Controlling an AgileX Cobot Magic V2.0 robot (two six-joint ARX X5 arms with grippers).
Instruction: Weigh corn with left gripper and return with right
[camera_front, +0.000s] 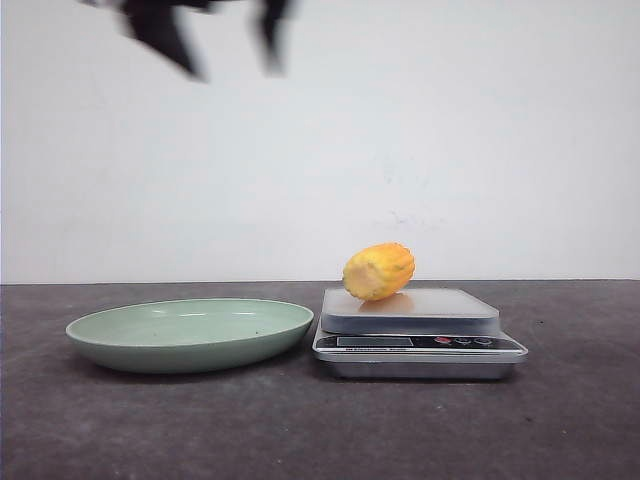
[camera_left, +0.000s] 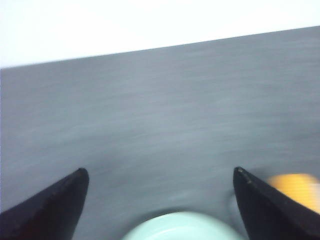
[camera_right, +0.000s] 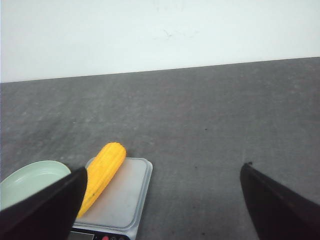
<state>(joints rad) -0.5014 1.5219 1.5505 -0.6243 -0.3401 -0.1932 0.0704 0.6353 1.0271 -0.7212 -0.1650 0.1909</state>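
Corn, yellow-orange with paler cut end, lies on the scale.

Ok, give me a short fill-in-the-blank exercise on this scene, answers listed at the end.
1. The corn lies on the ____.
2. The plate holds ____.
3. The left gripper has its fingers ____, gripping nothing.
4. In the front view, the plate sits to the ____ of the scale.

Missing words: scale; nothing; open; left
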